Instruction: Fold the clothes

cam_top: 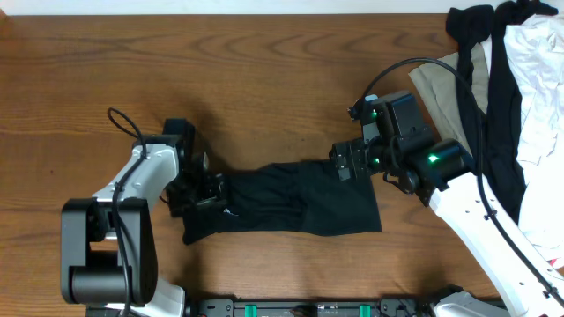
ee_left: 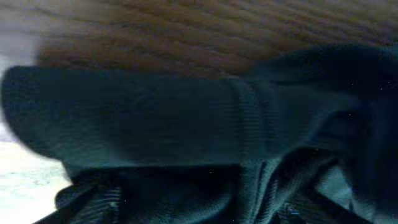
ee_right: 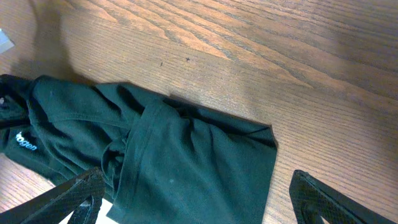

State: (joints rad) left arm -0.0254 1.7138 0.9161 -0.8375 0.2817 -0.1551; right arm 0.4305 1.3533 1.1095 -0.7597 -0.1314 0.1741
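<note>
**Overhead view.** The black T-shirt [cam_top: 291,201] lies bunched into a crosswise strip on the wooden counter [cam_top: 264,62], near the front edge and between the two arms. The left arm [cam_top: 145,176] brings the left jaws to the shirt's left end. They are dark against dark fabric, so it cannot be told here whether they grip it. The right arm [cam_top: 458,189] holds the right jaws at the shirt's upper right corner. A heap in the far right corner holds a beige garment [cam_top: 445,84], a white garment [cam_top: 538,62] and other black cloth [cam_top: 493,114], all apart from the T-shirt.

**Left wrist view.** Dark fabric, very close and blurred, fills nearly the whole frame. A ribbed seam [ee_left: 249,118] crosses it, and a band of counter shows along the top. The state of the left jaws cannot be told from this view either.

**Right wrist view.** The two fingers [ee_right: 78,196] sit at the lower corners of the frame, so the right jaws stand wide. The T-shirt lies on the counter beneath them, creased, and its right edge ends in a corner. Small white lettering [ee_right: 26,143] shows at its left end.
</note>
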